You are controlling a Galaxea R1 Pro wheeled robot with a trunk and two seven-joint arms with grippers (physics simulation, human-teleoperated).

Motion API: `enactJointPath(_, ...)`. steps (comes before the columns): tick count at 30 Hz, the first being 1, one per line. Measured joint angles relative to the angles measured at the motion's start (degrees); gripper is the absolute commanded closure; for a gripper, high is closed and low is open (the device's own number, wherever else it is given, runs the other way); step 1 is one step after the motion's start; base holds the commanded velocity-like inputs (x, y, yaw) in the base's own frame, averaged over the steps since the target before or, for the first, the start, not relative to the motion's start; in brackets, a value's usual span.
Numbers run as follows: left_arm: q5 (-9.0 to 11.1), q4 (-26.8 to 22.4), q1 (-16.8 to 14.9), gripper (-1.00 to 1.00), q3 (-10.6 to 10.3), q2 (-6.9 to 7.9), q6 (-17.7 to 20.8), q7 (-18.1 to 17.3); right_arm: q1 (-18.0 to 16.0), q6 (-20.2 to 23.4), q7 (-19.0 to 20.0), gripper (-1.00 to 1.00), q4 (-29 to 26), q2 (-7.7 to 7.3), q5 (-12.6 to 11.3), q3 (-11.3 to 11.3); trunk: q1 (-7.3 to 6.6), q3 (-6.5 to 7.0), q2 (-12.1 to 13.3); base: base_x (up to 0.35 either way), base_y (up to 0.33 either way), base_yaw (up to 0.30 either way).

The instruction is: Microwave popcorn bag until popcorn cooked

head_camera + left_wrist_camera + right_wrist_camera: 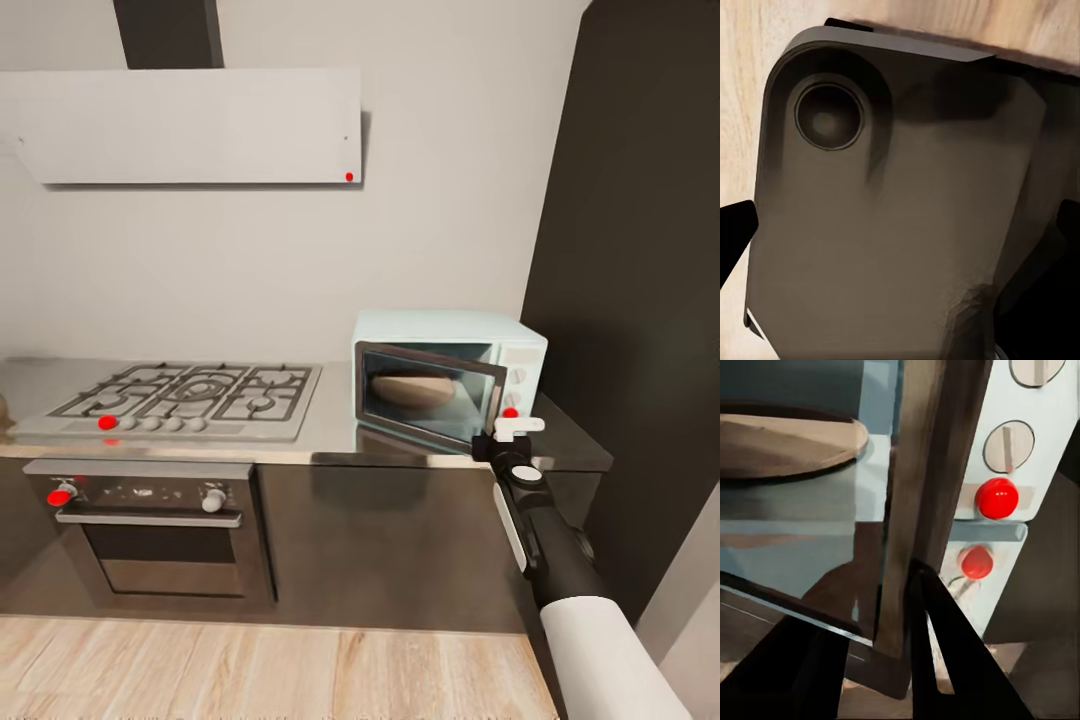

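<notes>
The pale mint-blue microwave (450, 332) stands on the grey countertop (330, 432) at its right end. Its dark glass door (432, 398) is partly ajar. Behind the glass lies a tan rounded shape (410, 388), which reads as a flat disc (787, 442) up close; I cannot tell whether it is the popcorn bag. My right gripper (512, 428) is at the door's free edge, just below the red indicator dot (997, 498) and the two knobs. Its dark fingers (952, 660) are apart, with the door's grey frame (907, 547) between them. My left gripper (900, 262) hangs open over the robot's dark base.
A gas hob (185, 395) sits left of the microwave, with a built-in oven (150, 530) under it and a range hood (190, 125) above. A tall dark cabinet (640, 280) closes off the right side. Light wood floor (250, 670) runs along the cabinets.
</notes>
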Motion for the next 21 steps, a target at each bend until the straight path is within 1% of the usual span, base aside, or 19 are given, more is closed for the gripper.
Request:
enactJointPath(4, 0.0, 0.0, 0.0, -1.00, 0.0, 0.03, 0.0, 0.0, 0.0, -0.1, -0.8, 1.00, 0.1, 0.06, -0.2, 0.0, 0.00, 0.00, 0.0, -0.160, 0.149, 0.000)
enactJointPath(8, 0.0, 0.0, 0.0, -1.00, 0.0, 0.01, 0.0, 0.0, 0.0, -0.2, -0.9, 1.00, 0.1, -0.01, -0.5, -0.1, 0.00, 0.00, 0.0, -0.147, 0.134, 0.000)
enactJointPath(15, 0.0, 0.0, 0.0, -1.00, -0.1, 0.04, 0.0, 0.0, 0.0, -0.1, -0.4, 1.00, 0.0, 0.04, -0.5, -0.1, -0.01, 0.00, 0.0, -0.030, 0.015, 0.000)
enactJointPath(16, 0.0, 0.0, 0.0, -1.00, -0.1, 0.04, 0.0, 0.0, 0.0, 0.0, -0.4, -1.00, 0.0, 0.03, -0.4, -0.1, -0.01, 0.00, 0.0, -0.001, 0.001, 0.000)
enactJointPath(17, 0.0, 0.0, 0.0, -1.00, -0.1, 0.03, 0.0, 0.0, 0.0, 0.0, 1.8, -1.00, 0.0, -0.03, -0.1, -0.4, -0.02, -0.01, 0.0, 0.000, 0.000, 0.000)
enactJointPath(18, 0.0, 0.0, 0.0, -1.00, -0.1, 0.01, 0.0, 0.0, 0.0, 0.0, 2.3, -1.00, -0.1, -0.02, -0.9, 0.2, -0.02, 0.00, 0.0, 0.000, 0.000, 0.000)
enactJointPath(21, 0.0, 0.0, 0.0, -1.00, 0.0, 0.00, 0.0, 0.0, 0.0, 0.1, 2.3, -1.00, -0.1, -0.03, -0.8, 0.2, -0.02, 0.00, 0.0, 0.000, 0.000, 0.000)
